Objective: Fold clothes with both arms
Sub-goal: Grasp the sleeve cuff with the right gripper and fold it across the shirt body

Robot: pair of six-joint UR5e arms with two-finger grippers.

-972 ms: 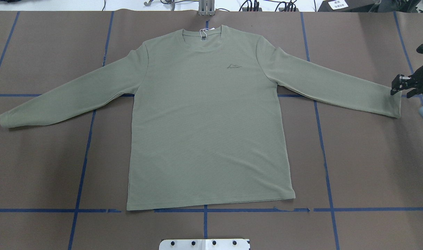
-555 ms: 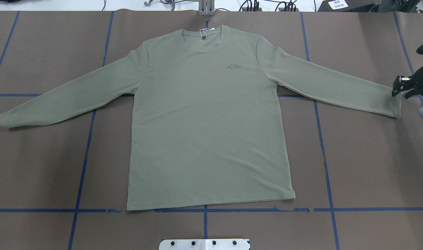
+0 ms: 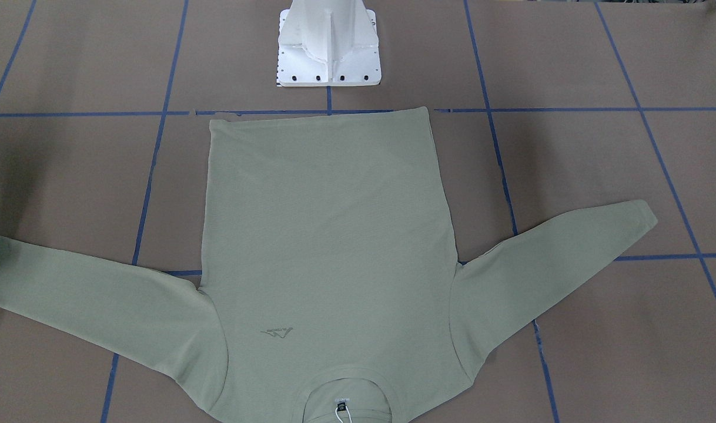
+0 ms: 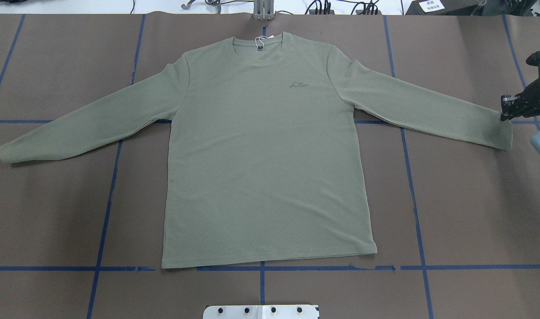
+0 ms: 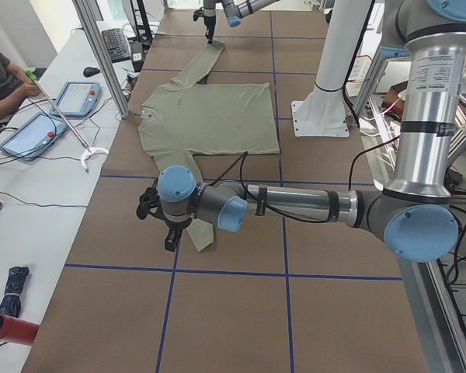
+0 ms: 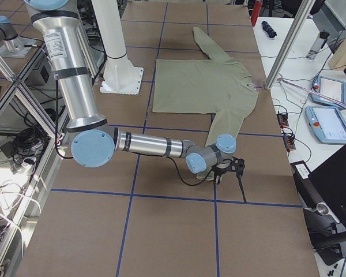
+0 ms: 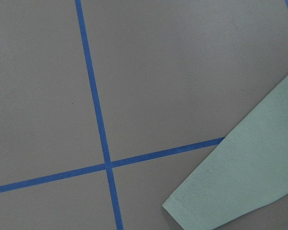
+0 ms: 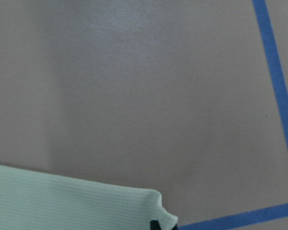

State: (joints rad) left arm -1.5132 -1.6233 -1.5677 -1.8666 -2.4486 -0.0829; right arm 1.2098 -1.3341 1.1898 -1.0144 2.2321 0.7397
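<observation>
Seen from the front, one shirt [image 3: 323, 235] lies flat on the surface [image 3: 569, 147], its two sleeves spread. Overhead, one right end effector [image 4: 505, 110] sits at a cuff, finger spacing unclear. From the left-side camera, the left end effector [image 5: 161, 225] is near the other cuff, and I cannot tell its state.

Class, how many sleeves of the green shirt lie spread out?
2. One sleeve reaches toward the robot's left; the other sleeve reaches right, its cuff beside the right gripper. None hidden.
</observation>
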